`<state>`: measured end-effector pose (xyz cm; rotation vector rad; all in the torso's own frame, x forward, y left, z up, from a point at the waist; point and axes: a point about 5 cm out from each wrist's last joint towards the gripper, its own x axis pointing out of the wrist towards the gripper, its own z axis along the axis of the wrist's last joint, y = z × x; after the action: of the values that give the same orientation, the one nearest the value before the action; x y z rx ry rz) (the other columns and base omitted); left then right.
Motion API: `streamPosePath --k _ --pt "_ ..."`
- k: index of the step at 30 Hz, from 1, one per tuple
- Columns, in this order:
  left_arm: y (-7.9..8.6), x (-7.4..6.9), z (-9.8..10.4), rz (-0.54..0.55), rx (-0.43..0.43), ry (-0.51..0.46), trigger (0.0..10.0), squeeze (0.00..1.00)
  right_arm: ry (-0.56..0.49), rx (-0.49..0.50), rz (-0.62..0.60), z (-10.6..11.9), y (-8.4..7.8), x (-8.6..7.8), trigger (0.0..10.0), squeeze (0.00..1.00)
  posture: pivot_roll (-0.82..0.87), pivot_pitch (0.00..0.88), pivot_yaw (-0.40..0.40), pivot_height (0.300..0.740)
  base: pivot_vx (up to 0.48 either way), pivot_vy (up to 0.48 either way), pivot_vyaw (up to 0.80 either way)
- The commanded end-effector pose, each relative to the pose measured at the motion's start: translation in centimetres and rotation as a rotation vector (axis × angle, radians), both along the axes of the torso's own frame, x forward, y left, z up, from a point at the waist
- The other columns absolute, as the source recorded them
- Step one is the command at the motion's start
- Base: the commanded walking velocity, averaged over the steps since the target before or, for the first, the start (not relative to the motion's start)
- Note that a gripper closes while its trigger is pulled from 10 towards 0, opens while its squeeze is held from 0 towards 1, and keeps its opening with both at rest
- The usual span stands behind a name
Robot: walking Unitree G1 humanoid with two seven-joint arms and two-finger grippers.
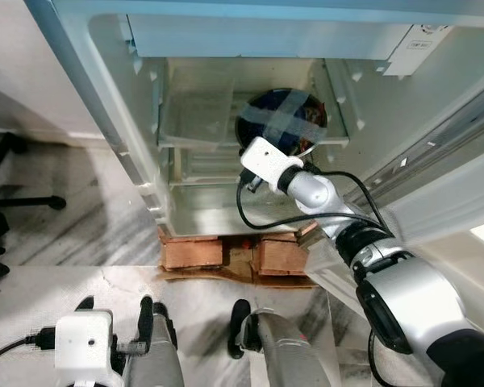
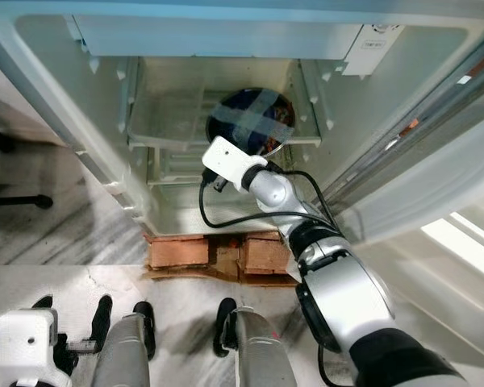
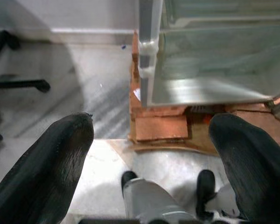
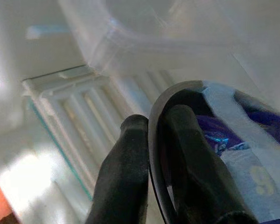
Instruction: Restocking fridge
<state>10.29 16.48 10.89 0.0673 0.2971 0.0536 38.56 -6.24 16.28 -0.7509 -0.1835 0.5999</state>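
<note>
A dark round bowl (image 1: pixel 281 119) covered with a cross of pale tape sits at the right of a glass shelf (image 1: pixel 192 113) inside the open fridge. My right arm reaches into the fridge up to the bowl's near edge. In the right wrist view my right gripper (image 4: pixel 154 122) is shut on the bowl's black rim (image 4: pixel 151 154), one finger inside and one outside. The bowl (image 4: pixel 233 140) shows purple contents under the tape. My left gripper (image 3: pixel 151 130) hangs low in front of the fridge, open and holding nothing.
The fridge stands on brick blocks (image 1: pixel 194 251) over a marble floor. Its door (image 1: pixel 436 185) stands open on the right. A lower shelf and drawer (image 1: pixel 210 201) lie under the glass shelf. Black chair legs (image 1: pixel 16 169) spread at the far left.
</note>
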Motion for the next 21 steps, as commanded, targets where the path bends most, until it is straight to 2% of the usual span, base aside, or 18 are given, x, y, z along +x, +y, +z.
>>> streamPosePath --k 1,6,7,10,17,21 --pt "-0.2 -0.6 -0.2 0.009 0.005 0.035 10.0 0.0 0.005 -0.006 -0.022 0.0 -0.1 0.1 10.0 1.0 0.29 0.423 -0.135 0.74 0.0 0.0 0.0" --pt "-0.3 0.0 -0.2 0.004 0.004 0.027 10.0 0.0 -0.145 -0.059 -0.088 1.6 -0.2 0.7 10.0 1.0 0.28 0.406 -0.136 0.74 0.0 0.0 0.0" --pt "-0.3 0.0 -0.2 0.004 0.004 0.027 10.0 0.0 -0.145 -0.059 -0.088 1.6 -0.2 0.7 10.0 1.0 0.28 0.406 -0.136 0.74 0.0 0.0 0.0" --pt "-0.3 0.2 -0.3 0.008 0.011 0.023 10.0 0.0 -0.214 -0.132 -0.105 1.7 -0.4 0.8 10.0 1.0 0.29 0.397 -0.14 0.74 0.0 0.0 0.0" --pt "-0.4 0.2 -0.6 0.013 0.015 0.029 10.0 0.0 -0.273 -0.233 -0.094 1.1 -0.9 0.6 10.0 1.0 0.29 0.389 -0.143 0.74 0.0 0.0 0.0" --pt "-0.3 0.6 -0.9 0.012 0.021 0.029 10.0 0.0 -0.236 -0.287 -0.104 0.1 -1.8 0.6 10.0 1.0 0.28 0.372 -0.148 0.74 0.0 0.0 0.0"
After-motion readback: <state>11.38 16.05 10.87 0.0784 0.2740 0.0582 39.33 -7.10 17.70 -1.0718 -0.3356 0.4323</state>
